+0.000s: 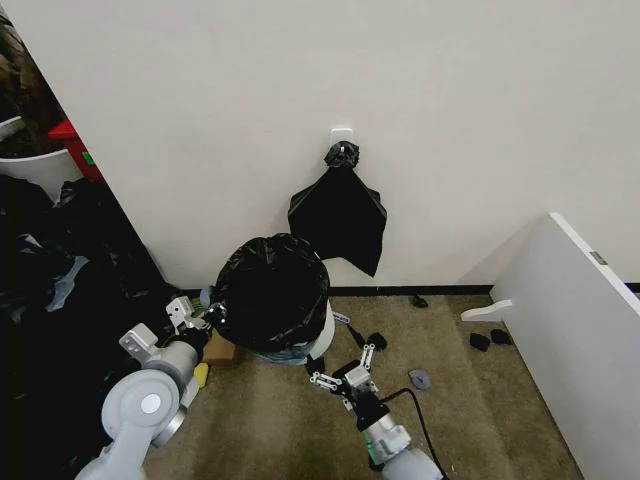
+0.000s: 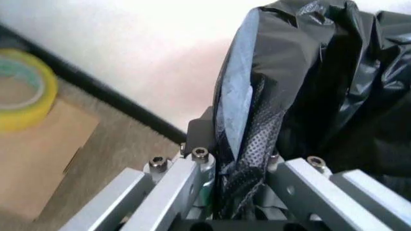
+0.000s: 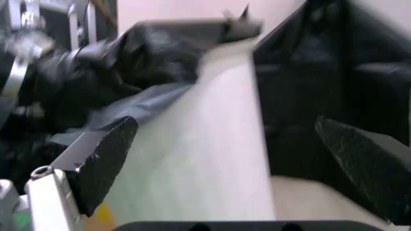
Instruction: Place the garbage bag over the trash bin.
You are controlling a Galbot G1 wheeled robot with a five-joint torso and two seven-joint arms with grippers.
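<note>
Beige carpet (image 1: 480,400) runs up to a plain white wall (image 1: 450,100), and the bin (image 1: 322,335) stands on it close to the wall, near the middle of the head view. Its cream side shows only at 4 o'clock; the rest is under the bag (image 1: 272,290), glossy black plastic that covers the mouth and hangs down the sides.

At about 9 o'clock of the bin, the left gripper (image 1: 205,315) is up against the bag's edge. In the left wrist view its jaws are closed tight on a gathered fold of the bag (image 2: 257,130), with a dotted finger pad (image 2: 260,120) pressed into the plastic. Beneath it lie a cardboard box (image 2: 38,154) and a roll of yellow tape (image 2: 22,96).

At about 5 o'clock of the bin, the right gripper (image 1: 345,375) sits high over the carpet, just beside the bin but apart from it, jaws spread wide and holding nothing. In its wrist view the two dark pads (image 3: 106,159) stand far apart with the bin's pale wall (image 3: 205,144) between them and the bag (image 3: 128,53) beyond.

On the wall at 12 o'clock of the bin, a flat black knotted bundle (image 1: 340,215) hangs from a hook (image 1: 342,133). At 9 o'clock lies a large heap of black plastic (image 1: 60,300). A white panel (image 1: 570,330) leans at 3 o'clock.
</note>
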